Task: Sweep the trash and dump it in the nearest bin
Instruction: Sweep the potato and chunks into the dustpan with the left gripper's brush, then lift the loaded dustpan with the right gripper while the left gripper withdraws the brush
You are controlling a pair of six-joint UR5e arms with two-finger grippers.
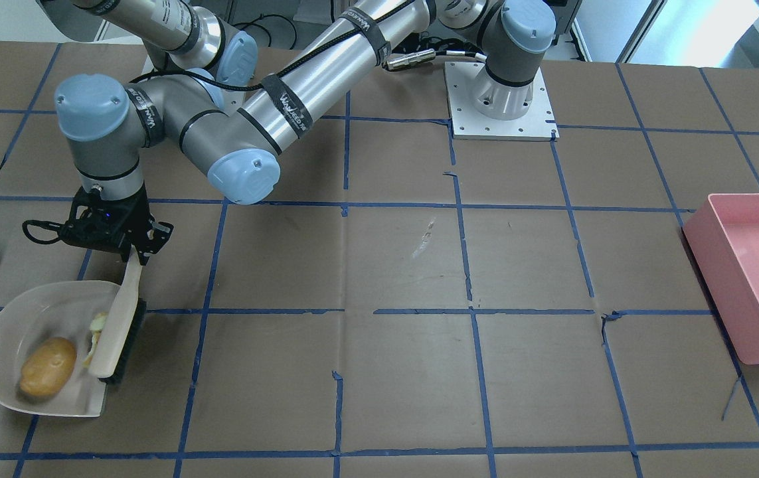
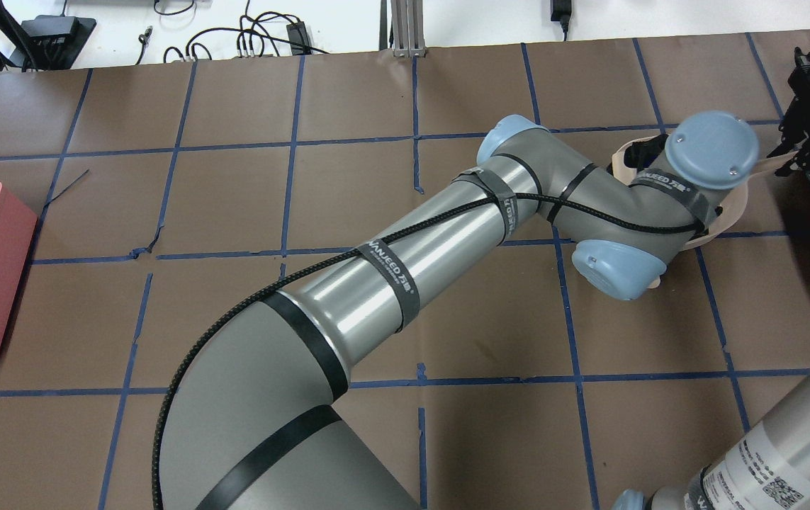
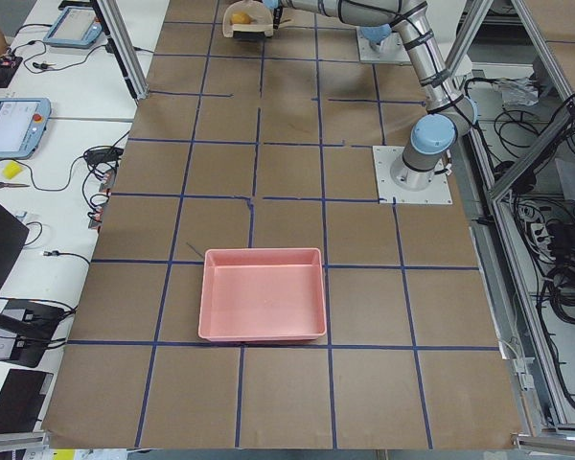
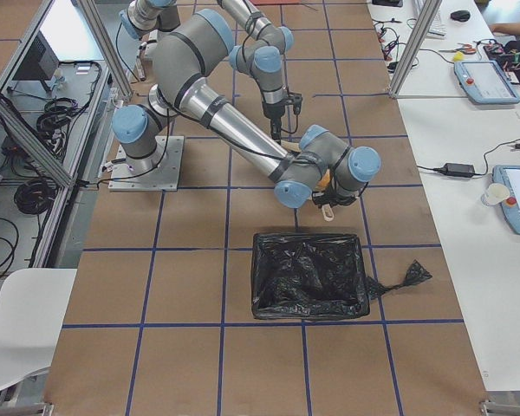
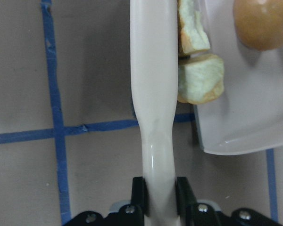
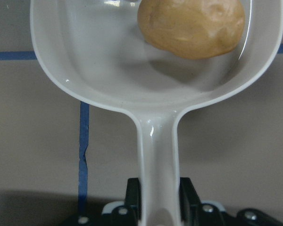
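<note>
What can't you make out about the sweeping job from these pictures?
Overhead view: the left arm's wrist covers the pale grey plastic dustpan; only slivers of its rim show, and its contents not at all.
Front view: the cream-handled brush hides most of the pale yellow-green crumbly chunks; the right pincer lies beyond the left edge.
Left side view: the dustpan and the smooth orange-brown lump are too small for detail.

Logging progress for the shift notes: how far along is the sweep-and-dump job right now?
Done: the orange-brown lump lies inside the dustpan, held by the right gripper. In hand: the left gripper holds the brush against two pale chunks at the dustpan's lip, not fully in. Left: sweep them in, then tip the dustpan into the nearby black-lined bin.
</note>
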